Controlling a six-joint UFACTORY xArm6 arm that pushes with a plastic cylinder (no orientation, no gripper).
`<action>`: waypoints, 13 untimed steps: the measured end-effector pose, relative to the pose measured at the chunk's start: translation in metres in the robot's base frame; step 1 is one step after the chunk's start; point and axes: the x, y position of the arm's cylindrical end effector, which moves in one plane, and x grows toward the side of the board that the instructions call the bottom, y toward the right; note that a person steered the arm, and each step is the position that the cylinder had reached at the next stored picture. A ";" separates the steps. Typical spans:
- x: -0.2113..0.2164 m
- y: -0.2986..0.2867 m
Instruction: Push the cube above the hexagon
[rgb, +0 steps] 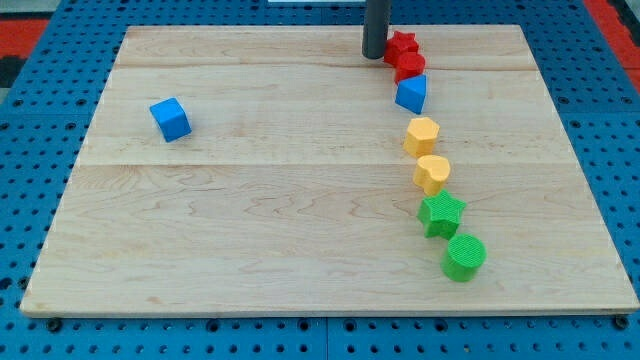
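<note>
Camera view: nearest the view's bottom, a green cylinder (464, 257) starts a curved row up the right of the counter (300, 230). The row runs through a green star (441, 213), a lower yellow block (432, 173) and an upper yellow block (421, 134). I judge the upper yellow block to be the hexagon, though its facets are hard to read.

The blue cube (170, 119) sits alone, well apart at the view's left and roughly level with that block.

Farther up are a blue wedge (411, 94), a red block (409, 66) and a red star (401, 45). My tip (374, 55) is just left of the reds. There is no claw, only a rod, so nothing opens or holds.

The cube lies far to the lower left of my tip. I judge the tip must get round to the cube's left side and drive it rightward and slightly up.
</note>
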 end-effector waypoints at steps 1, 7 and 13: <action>0.000 0.000; 0.125 -0.263; 0.154 -0.142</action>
